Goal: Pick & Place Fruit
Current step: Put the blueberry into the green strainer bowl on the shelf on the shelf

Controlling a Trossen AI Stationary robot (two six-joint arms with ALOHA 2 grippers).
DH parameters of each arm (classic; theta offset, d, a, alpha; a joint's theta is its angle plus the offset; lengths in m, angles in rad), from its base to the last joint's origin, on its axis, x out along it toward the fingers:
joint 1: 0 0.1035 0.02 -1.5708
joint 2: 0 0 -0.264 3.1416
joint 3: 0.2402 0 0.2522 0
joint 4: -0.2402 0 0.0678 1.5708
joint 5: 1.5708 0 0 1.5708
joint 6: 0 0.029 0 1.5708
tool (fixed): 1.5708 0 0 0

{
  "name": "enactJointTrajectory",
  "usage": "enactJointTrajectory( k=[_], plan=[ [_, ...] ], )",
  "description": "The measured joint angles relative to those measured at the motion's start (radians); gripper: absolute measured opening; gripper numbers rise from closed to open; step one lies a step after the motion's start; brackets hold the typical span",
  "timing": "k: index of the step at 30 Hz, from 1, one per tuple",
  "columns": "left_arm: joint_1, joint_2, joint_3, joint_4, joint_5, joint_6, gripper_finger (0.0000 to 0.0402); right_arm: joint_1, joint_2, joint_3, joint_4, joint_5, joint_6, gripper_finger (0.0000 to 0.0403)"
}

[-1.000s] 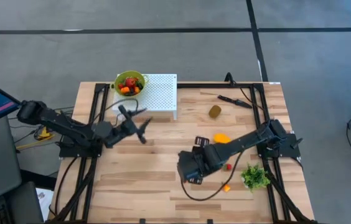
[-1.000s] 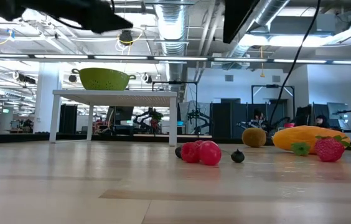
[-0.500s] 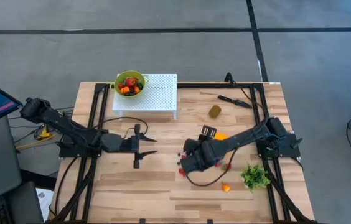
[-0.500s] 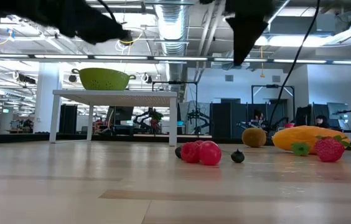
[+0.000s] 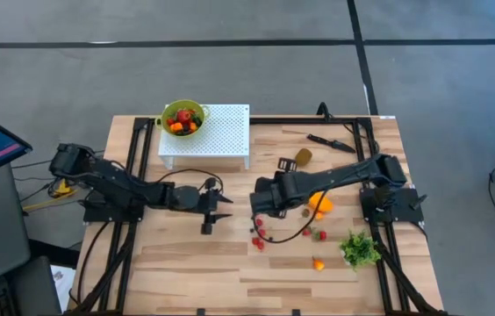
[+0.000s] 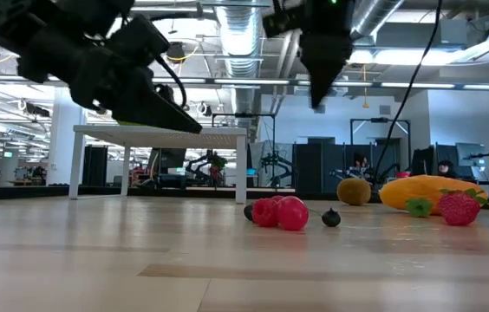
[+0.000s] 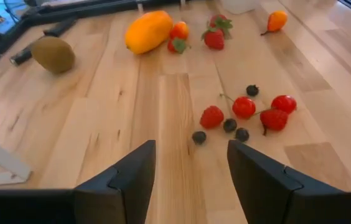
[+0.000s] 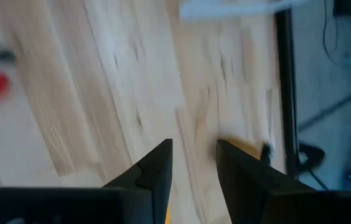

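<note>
A cluster of small red and dark berries (image 5: 257,235) (image 7: 244,115) lies on the wooden table near its middle. An elongated orange fruit (image 5: 319,204) (image 7: 149,31) and strawberries (image 7: 216,37) lie to the right of it. A brown kiwi (image 5: 303,156) (image 7: 52,54) lies toward the far edge. My left gripper (image 5: 219,213) (image 7: 191,168) hangs low to the left of the berries. It is open, slanting down and aimed at them. My right gripper (image 5: 258,204) (image 8: 194,163) hovers high just beyond the berries. It points steeply down, a narrow gap between its fingers and nothing in it.
A green colander (image 5: 182,117) with fruit in it stands on a white perforated stand (image 5: 221,132) at the far left. A black knife (image 5: 331,142) lies at the far right. A green leafy bunch (image 5: 360,248) and a small orange piece (image 5: 318,263) lie near right.
My left gripper has come down toward the table, moved a little toward the near and right edges, and tipped down toward the berries. My right gripper has drawn away from above the berries toward the far edge, uncovering them in the high view. No fruit has moved.
</note>
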State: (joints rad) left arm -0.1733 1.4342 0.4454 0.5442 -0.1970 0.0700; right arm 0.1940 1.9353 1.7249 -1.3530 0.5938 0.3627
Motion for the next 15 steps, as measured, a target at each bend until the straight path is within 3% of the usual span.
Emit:
enactJointTrajectory(
  k=[4, 11, 15],
  plan=[
    [0.025, 0.023, 0.0, 0.039, 0.021, 0.002, 0.0189, 0.022, -0.148, -0.097, 0.168, 0.017, -0.05, 0.0116],
    [0.058, 0.026, 0.0, 0.13, 0.08, 0.01, 0.0181, 0.04, -0.582, -0.593, 0.728, -0.028, -0.202, 0.0116],
    [0.075, 0.026, 0.0, 0.15, 0.096, 0.023, 0.0175, 0.027, -0.83, -0.814, 0.875, -0.052, -0.216, 0.0116]
  ],
)
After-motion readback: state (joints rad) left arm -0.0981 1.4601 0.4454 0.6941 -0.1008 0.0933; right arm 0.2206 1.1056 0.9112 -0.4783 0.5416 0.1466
